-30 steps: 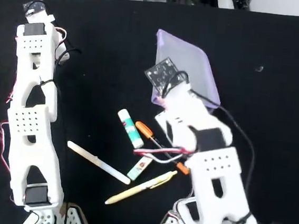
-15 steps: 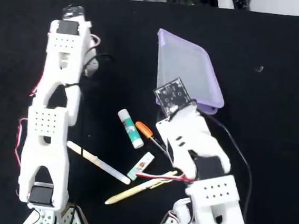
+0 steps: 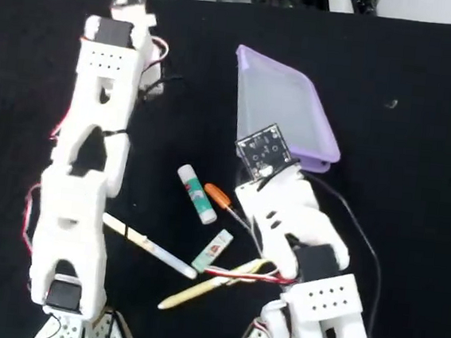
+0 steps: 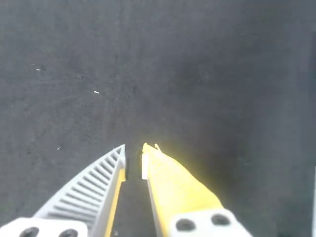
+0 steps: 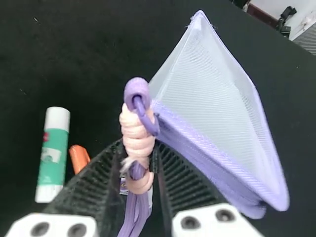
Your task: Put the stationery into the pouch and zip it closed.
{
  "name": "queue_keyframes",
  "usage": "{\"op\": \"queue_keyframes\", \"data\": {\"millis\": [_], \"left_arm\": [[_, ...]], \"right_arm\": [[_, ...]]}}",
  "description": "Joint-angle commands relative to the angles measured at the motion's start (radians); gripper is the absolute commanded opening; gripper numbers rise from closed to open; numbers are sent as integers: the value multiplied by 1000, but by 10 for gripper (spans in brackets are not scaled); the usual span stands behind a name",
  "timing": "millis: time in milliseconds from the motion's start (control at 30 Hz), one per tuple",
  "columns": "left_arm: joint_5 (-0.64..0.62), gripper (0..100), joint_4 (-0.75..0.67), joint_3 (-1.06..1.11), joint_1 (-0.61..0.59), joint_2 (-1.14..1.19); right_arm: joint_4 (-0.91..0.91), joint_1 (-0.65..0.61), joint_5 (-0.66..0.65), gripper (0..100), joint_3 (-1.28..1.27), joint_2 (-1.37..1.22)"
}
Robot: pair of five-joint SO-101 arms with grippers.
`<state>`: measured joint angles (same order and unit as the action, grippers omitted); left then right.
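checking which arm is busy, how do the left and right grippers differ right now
The left gripper holds nothing, jaws close together; the right gripper has its jaws clamped on the zipper pull of the pouch. The left gripper is over bare table; the right gripper is near the glue stick. Neither holds stationery.

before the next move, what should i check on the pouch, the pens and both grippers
1. Right gripper clamped on the zipper pull: ok.
2. Purple pouch mouth open: cannot tell.
3. Stationery inside pouch: not ok; glue stick, white pen and yellow pen lie on the table.
4. Left gripper free to pick: ok, shut on nothing, over bare table.
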<state>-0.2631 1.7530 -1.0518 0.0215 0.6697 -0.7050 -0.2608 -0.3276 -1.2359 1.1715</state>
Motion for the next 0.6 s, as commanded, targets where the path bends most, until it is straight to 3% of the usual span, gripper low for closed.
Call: {"op": "queue_keyframes", "data": {"millis": [0,333,567], "left_arm": [[-5,66,11,124,18,-293],[68,69,-78,627,-25,-813],[115,70,-361,1106,-25,-1143]], "right_arm": [[74,-58,78,11,-22,31],[129,-236,61,11,-82,28],[28,-290,61,11,-62,27]]}}
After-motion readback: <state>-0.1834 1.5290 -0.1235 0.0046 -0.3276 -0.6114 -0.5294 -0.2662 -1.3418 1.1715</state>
